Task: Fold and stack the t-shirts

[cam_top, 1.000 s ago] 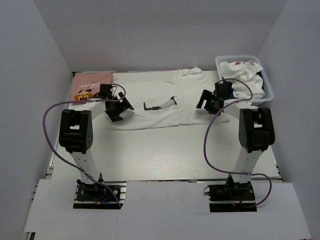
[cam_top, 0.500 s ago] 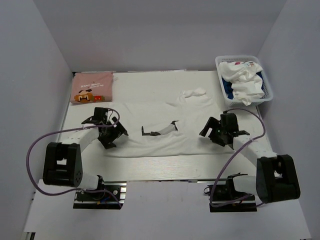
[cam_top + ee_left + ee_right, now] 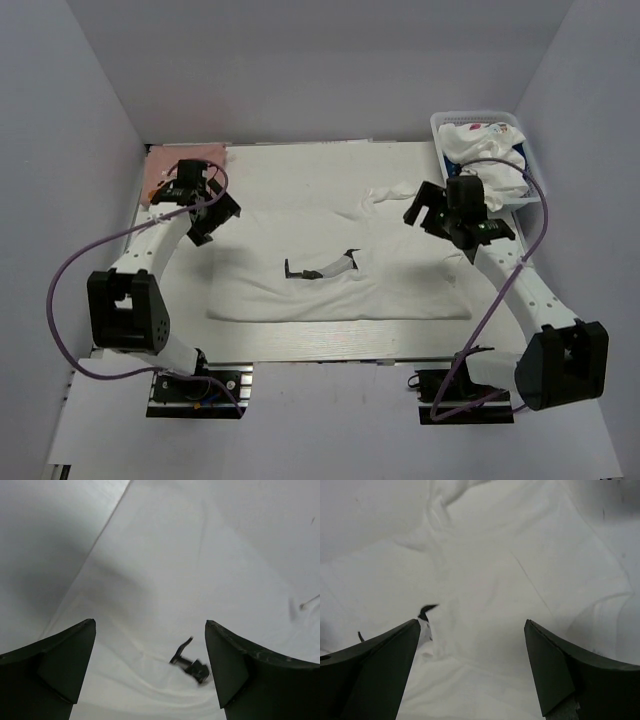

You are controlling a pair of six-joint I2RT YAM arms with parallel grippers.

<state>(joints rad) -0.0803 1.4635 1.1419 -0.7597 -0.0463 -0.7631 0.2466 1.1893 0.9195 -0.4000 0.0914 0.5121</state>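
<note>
Jaws wide and empty, the left gripper (image 3: 208, 208) at upper left and right gripper (image 3: 432, 208) at upper right hover over the white t-shirt (image 3: 340, 290) spread mid-frame, not yet folded, while a pink tee (image 3: 160, 166) seemingly lies folded at far upper left and other tees (image 3: 482, 146) wait in the basket (image 3: 478, 114).

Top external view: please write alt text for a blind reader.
A large plain white cloth t-shirt lies spread on the table, a small black mark near its middle. The left gripper and the right gripper, both open, hang above its left and right ends. A pink t-shirt lies far left; a white plastic lattice basket of clothes stands far right.
</note>
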